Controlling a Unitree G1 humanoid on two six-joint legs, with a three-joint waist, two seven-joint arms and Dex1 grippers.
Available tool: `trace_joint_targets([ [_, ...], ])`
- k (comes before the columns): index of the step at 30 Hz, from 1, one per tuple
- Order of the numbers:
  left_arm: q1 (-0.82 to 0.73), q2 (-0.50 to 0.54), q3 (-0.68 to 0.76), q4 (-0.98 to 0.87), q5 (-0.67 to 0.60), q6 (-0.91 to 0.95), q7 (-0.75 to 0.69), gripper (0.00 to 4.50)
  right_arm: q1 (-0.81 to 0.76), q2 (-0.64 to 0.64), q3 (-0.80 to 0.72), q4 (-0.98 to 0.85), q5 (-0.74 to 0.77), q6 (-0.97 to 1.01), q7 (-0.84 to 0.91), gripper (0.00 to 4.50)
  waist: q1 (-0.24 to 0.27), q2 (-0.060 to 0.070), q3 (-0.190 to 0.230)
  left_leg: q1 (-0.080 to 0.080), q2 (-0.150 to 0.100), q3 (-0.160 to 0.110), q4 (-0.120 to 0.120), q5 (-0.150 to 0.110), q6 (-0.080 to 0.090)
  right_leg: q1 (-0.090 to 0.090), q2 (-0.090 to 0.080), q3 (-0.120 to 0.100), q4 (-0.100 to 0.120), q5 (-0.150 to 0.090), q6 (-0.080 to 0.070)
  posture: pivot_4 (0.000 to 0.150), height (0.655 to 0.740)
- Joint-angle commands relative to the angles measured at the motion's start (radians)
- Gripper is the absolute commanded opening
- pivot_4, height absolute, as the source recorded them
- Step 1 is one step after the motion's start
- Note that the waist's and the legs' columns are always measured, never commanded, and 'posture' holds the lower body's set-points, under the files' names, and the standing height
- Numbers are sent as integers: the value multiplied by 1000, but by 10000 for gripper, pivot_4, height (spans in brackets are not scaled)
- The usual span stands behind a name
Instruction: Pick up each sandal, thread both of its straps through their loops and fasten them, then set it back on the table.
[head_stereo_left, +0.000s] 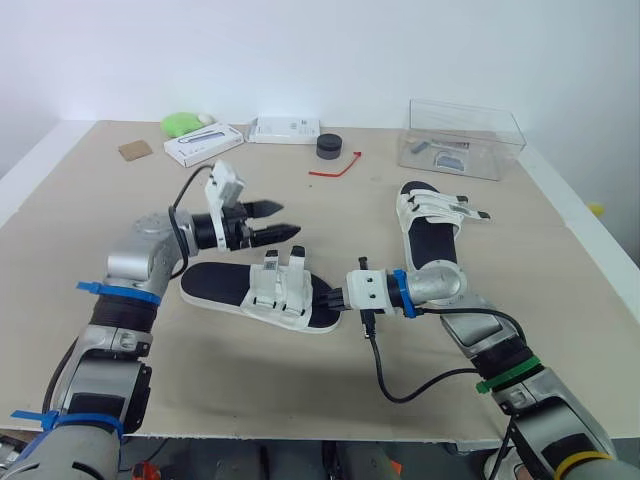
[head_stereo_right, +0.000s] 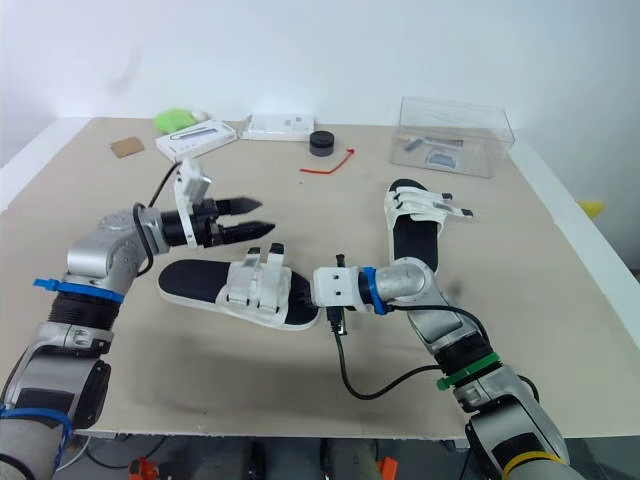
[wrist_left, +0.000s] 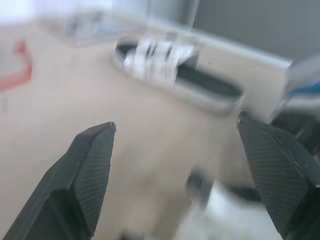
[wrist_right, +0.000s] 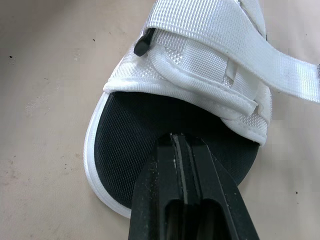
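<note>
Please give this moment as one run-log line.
left gripper open, raised by near sandal | right gripper shut, tips on its footbed | far sandal on table

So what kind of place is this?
Probably a robot test room or lab: a plain table against a bare white wall, with two sandals and a clear plastic box laid out.

Silver-grey jointed metal arms (head_stereo_left: 140, 262) are wearing blue tape bands (head_stereo_left: 105, 292); a black cable (head_stereo_left: 381, 375) is looping from the right one.
</note>
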Motion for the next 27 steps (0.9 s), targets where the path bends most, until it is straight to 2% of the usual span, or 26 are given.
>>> trace_joint_targets([
  [1,20,-12,-16,-64,-29,47,-41,37870,28,-20,30,59,-63,36,4,0,0,0,0,0,0,0,0,0,0,0,0,0,0,0,0,1500,7400],
  [3,34,-20,-35,-78,-25,62,-54,31280,31,-19,31,56,-63,38,3,0,0,0,0,0,0,0,0,0,0,0,0,0,0,0,0,1500,7400],
  [9,13,-63,-82,-1,12,86,-51,1570,38,-18,32,50,-63,40,0,0,0,0,0,0,0,0,0,0,0,0,0,0,0,0,0,1500,7400],
  [20,-168,-35,-170,353,172,88,-182,718,44,-25,29,38,-64,42,-2,0,0,0,0,-1,0,-1,1,0,1,0,1,-1,0,0,0,1500,7400],
  [27,-169,-19,-207,363,204,94,-323,718,55,-30,27,24,-65,47,-4,0,0,0,0,-2,0,-1,1,-1,1,-1,1,-1,0,-1,0,1500,7400],
])
